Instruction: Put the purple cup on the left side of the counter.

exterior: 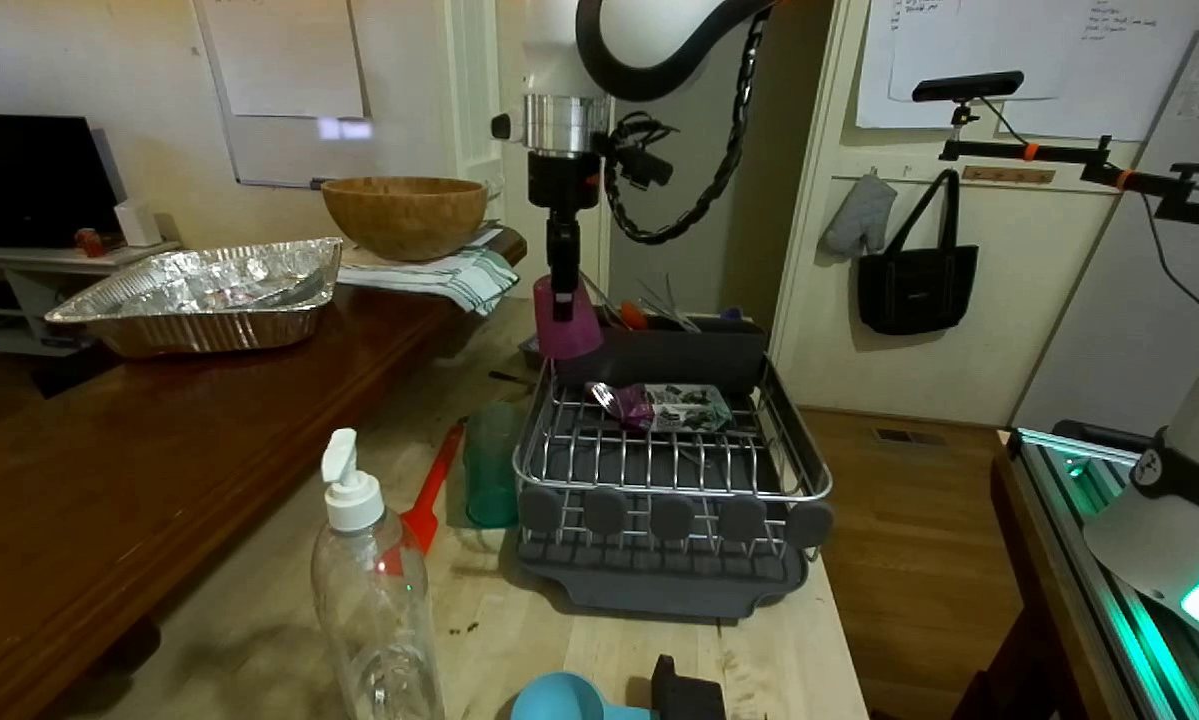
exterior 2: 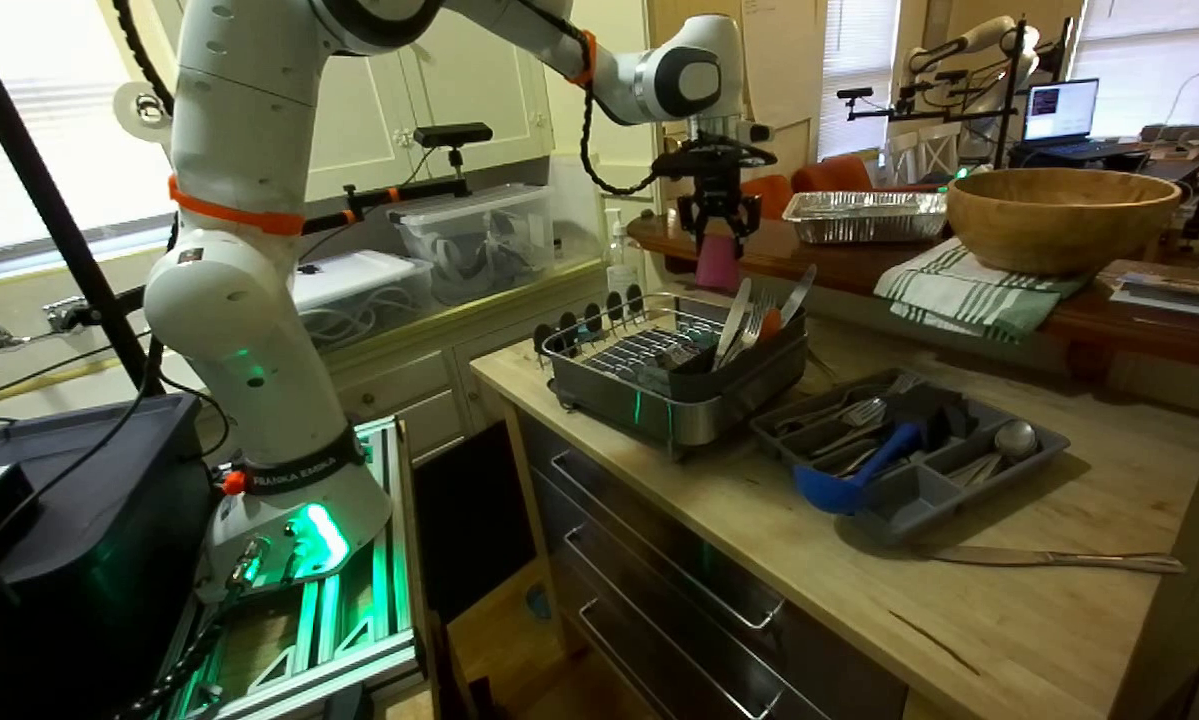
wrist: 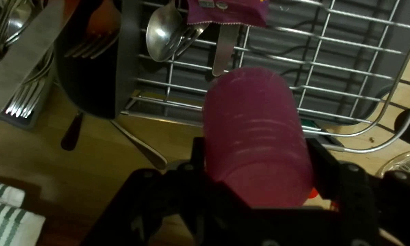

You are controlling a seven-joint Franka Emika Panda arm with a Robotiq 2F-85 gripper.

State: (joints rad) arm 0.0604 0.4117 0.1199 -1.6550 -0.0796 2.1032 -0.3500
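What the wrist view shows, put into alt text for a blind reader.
A black two-fingered gripper holds a magenta-purple plastic cup, seen against a silver wire dish rack. On the rack lie a purple crimp-edged packet and a silver metal spoon; a green-striped white cloth shows at lower left.

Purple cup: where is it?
In the wrist view, the purple cup is right of centre, held by the end effector, partly hiding the dish rack behind it.

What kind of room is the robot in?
Probably a kitchen: a dish rack and a cutlery tray sit on the counter, with drawers underneath.
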